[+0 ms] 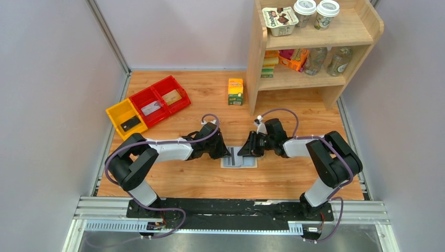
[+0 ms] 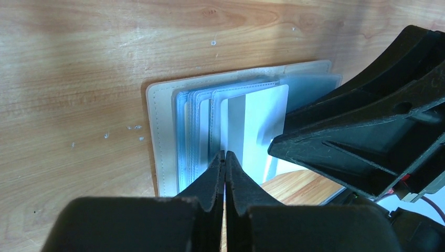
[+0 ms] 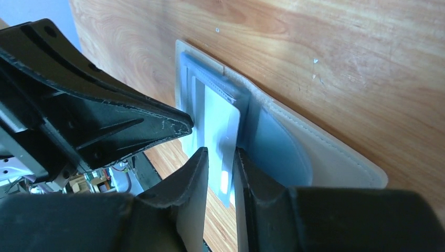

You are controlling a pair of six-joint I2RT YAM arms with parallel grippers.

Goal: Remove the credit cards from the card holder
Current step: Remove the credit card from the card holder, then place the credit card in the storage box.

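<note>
The card holder (image 1: 240, 161) lies spread open on the wooden table, beige outside (image 2: 160, 136) with light blue sleeves inside. A whitish credit card (image 2: 265, 113) with a grey stripe sticks partway out of a sleeve. My left gripper (image 2: 224, 154) is shut, its tips resting on the sleeves at the card's striped edge; nothing shows between them. My right gripper (image 3: 220, 152) is narrowly open with the card (image 3: 220, 115) in its gap, beside the wallet's blue flap (image 3: 278, 147). In the top view both grippers, left (image 1: 226, 153) and right (image 1: 245, 150), meet over the wallet.
A yellow bin (image 1: 116, 111) and two red bins (image 1: 140, 98) stand at the back left, each holding a card. A small juice carton (image 1: 235, 91) stands behind the wallet. A wooden shelf (image 1: 362, 23) with cups and bottles is at the back right.
</note>
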